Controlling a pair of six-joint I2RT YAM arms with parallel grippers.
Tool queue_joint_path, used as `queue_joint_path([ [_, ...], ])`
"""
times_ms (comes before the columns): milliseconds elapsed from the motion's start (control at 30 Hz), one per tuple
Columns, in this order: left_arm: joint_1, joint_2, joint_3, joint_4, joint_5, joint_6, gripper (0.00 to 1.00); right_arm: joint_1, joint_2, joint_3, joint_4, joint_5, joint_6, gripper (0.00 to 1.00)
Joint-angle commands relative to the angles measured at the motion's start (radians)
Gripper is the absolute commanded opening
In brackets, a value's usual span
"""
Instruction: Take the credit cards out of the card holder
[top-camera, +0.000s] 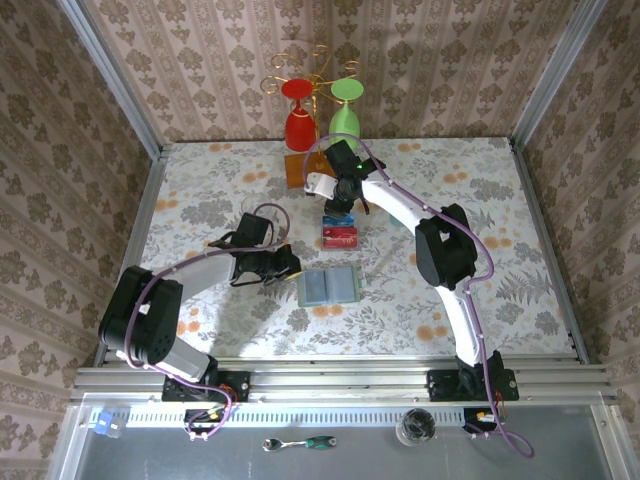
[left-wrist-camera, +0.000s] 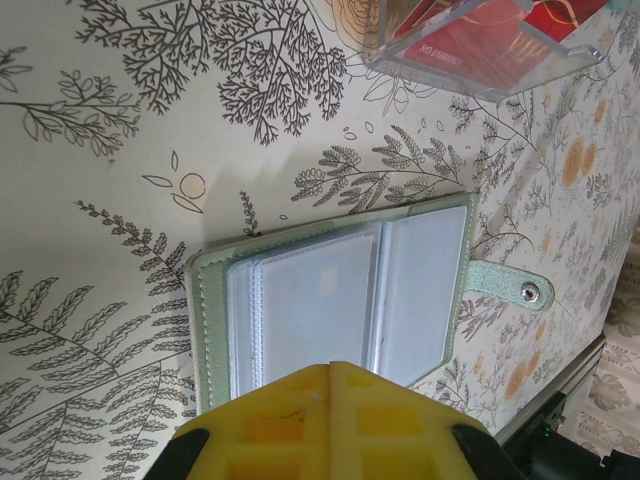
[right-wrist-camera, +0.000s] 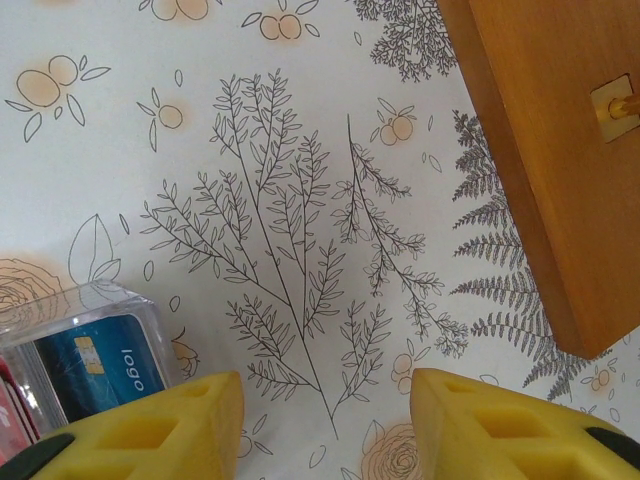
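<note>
From the top camera I see the card holder lying open and flat on the floral tablecloth, mid-table. My left gripper sits at its left edge. The credit cards, red and blue, lie in a clear tray just beyond the holder. My right gripper hangs above the tray's far side, near a wooden base carrying a red glass and a green glass.

On the left wrist camera the yellow fingers are pressed together, clenched with nothing between them. They sit at the holder's near edge, and I cannot tell whether they touch it. The snap tab sticks out to the right. The red card in the tray carries white lettering starting "NO", the rest unreadable.

On the right wrist camera the fingers stand apart, released over bare cloth. A blue card in the tray reads "logo".
</note>
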Motion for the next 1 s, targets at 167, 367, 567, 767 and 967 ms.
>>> queue_joint_path([
  [167, 0.005, -0.008, -0.009, 0.017, 0.015, -0.009, 0.04, 0.008, -0.072, -0.022, 0.003, 0.015, 0.035, 0.49],
  [367, 0.005, -0.004, -0.014, 0.032, 0.012, -0.017, 0.06, 0.025, -0.175, -0.127, 0.056, -0.006, 0.120, 0.48],
  [567, 0.005, 0.004, -0.007, 0.037, 0.008, -0.015, 0.06, 0.067, -0.271, -0.255, 0.088, -0.014, 0.236, 0.48],
  [767, 0.005, 0.021, -0.004, 0.063, 0.003, -0.023, 0.06, 0.108, -0.339, -0.345, 0.093, -0.001, 0.482, 0.48],
  [967, 0.005, 0.025, -0.009, 0.070, -0.013, -0.023, 0.06, 0.109, -0.435, -0.488, 0.152, -0.095, 0.833, 0.47],
])
